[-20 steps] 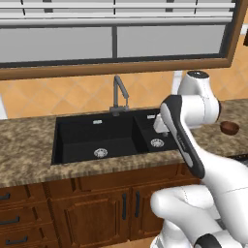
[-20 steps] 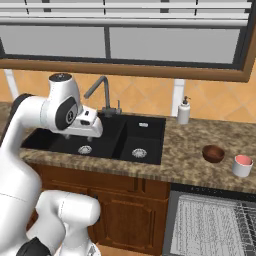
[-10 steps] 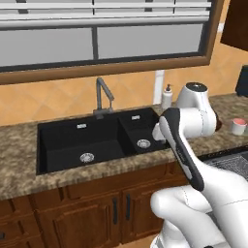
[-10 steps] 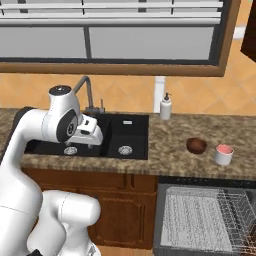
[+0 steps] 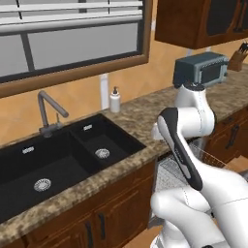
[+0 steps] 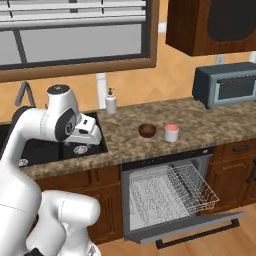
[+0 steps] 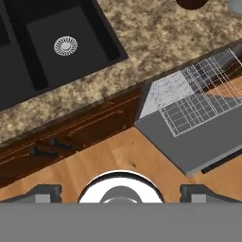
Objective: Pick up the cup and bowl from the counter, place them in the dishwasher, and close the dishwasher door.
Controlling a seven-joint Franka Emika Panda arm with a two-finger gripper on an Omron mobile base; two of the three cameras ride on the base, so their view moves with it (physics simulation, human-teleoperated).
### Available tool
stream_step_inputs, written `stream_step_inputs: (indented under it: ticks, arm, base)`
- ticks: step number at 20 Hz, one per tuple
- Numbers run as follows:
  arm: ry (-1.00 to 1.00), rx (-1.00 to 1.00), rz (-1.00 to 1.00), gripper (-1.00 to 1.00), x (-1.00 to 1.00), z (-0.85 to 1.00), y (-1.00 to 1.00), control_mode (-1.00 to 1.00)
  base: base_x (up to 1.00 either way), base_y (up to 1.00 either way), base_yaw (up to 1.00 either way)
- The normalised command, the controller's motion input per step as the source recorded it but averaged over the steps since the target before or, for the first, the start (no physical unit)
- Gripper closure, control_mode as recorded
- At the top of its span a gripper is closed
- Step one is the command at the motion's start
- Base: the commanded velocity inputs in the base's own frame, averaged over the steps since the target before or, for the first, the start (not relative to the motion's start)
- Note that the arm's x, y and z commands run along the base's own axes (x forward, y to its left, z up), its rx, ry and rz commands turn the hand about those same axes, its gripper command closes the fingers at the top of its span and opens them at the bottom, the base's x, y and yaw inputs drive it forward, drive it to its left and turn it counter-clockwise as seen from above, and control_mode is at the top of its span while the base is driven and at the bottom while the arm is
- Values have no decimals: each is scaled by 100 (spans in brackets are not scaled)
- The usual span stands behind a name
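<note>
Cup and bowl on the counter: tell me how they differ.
The bowl is dark brown, low and wide; the cup is pale with a pinkish-red top, and taller for its width. The bowl sits nearer the sink, the cup nearer the toaster oven. Both stand upright on the counter, apart, above the open dishwasher.

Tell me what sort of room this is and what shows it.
A home kitchen, rendered rather than real: a granite counter with a black double sink, an open dishwasher among wood cabinets, and a toaster oven by the wall.
</note>
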Motion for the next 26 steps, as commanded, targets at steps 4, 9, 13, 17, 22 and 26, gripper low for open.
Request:
stream_step_inputs:
  ticks: [4, 9, 13, 17, 22, 26]
  arm:
    - [0, 0, 0, -100, 0, 0, 0, 100]
    - [0, 0, 0, -100, 0, 0, 0, 100]
    - [0, 0, 0, -100, 0, 0, 0, 100]
    - [0, 0, 0, -100, 0, 0, 0, 100]
    - [0, 0, 0, -100, 0, 0, 0, 100]
    - [0, 0, 0, -100, 0, 0, 0, 100]
  base:
    - [54, 36, -36]
    - [54, 8, -27]
    - [1, -3, -28]
    - [1, 0, -41]
    - [55, 0, -20]
    - [48, 0, -13]
